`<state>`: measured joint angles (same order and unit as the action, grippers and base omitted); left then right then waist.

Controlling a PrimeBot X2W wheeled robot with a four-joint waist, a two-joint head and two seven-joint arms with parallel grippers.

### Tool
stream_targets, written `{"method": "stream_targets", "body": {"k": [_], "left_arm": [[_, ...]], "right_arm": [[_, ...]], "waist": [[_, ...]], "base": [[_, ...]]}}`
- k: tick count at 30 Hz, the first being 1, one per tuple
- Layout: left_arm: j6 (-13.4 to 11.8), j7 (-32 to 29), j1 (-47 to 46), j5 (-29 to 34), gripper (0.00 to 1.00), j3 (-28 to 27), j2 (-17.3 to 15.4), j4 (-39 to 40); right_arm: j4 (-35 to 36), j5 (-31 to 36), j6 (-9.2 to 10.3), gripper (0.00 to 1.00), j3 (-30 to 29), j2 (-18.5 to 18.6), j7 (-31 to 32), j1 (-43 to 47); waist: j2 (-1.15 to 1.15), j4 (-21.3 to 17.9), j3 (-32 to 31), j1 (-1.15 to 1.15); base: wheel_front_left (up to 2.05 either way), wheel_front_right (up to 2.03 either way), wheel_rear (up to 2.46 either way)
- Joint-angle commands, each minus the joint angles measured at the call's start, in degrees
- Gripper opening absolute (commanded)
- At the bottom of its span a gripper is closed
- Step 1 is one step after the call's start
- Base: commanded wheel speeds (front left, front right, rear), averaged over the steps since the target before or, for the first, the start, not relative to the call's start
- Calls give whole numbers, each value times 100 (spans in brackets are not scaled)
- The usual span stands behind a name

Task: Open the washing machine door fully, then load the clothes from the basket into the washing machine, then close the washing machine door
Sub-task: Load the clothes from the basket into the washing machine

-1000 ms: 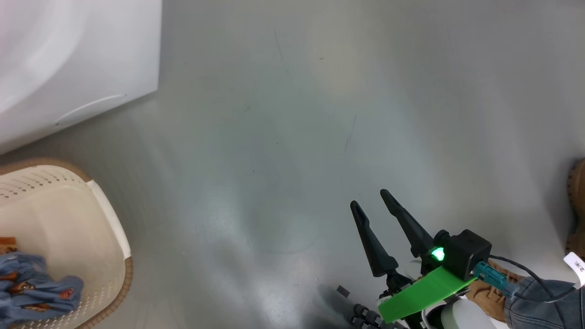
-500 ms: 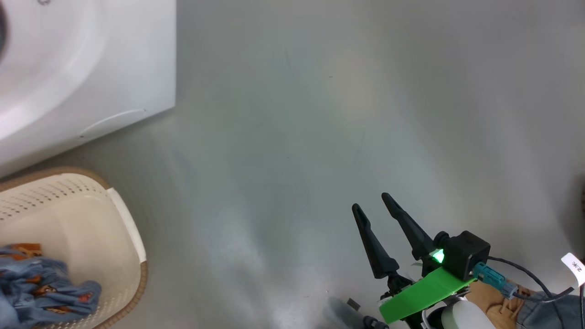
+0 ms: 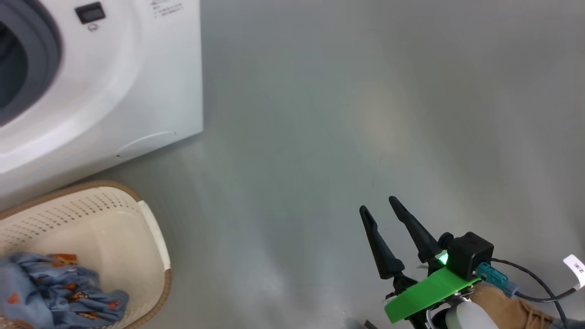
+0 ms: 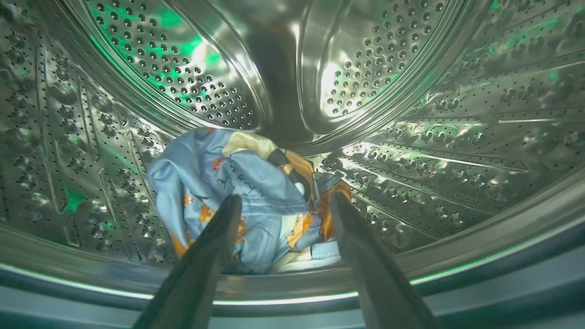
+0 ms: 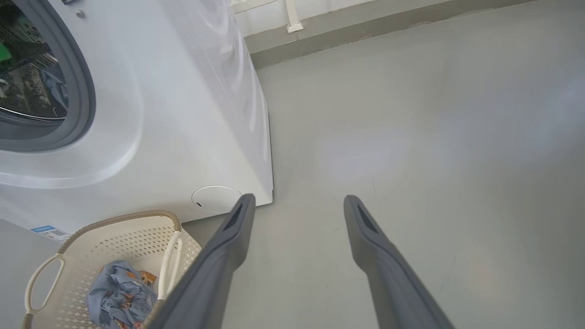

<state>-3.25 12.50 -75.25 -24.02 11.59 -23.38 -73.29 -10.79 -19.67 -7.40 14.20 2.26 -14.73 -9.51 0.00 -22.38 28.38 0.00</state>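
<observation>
1. In the left wrist view the left gripper point(image 4: 284, 198) has its dark fingers spread apart, clamping nothing; just beyond them a crumpled bundle of light blue printed clothes point(image 4: 237, 169) lies on the perforated steel drum point(image 4: 411, 151)
2. The head view gives the right gripper point(image 3: 378, 204) over grey floor point(image 3: 320, 114), fingers apart and empty; farther off, more blue cloth point(image 3: 55, 292) sits in the cream perforated plastic basket point(image 3: 151, 219) before the white front-loading washing machine point(image 3: 137, 91)
</observation>
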Motion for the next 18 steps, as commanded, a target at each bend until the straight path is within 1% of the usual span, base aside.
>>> {"method": "stream_targets", "body": {"k": [1,7,11,14,18], "left_arm": [[15,79,150,-89,100,-98,-162,74],[82,172,540,-302,100,-231,39,46],[142,223,817,-386,100,-272,241,107],[242,244,1148,-414,100,-274,450,278],[248,248,1547,-386,100,-299,585,640]], "right_arm": [[79,76,-9,100,83,62,-27,7],[5,101,-9,100,7,62,-27,23],[-42,126,-9,100,-72,62,-27,63],[-95,155,-9,100,-131,62,-27,98],[-128,159,-9,100,-194,62,-27,115]], "waist": [[0,124,-177,0],[0,278,-460,0],[0,426,-681,0],[0,577,-920,0],[0,713,-1129,0]], "base": [[0,0,0],[0,0,0],[0,0,0],[0,0,0],[0,0,0]]}}
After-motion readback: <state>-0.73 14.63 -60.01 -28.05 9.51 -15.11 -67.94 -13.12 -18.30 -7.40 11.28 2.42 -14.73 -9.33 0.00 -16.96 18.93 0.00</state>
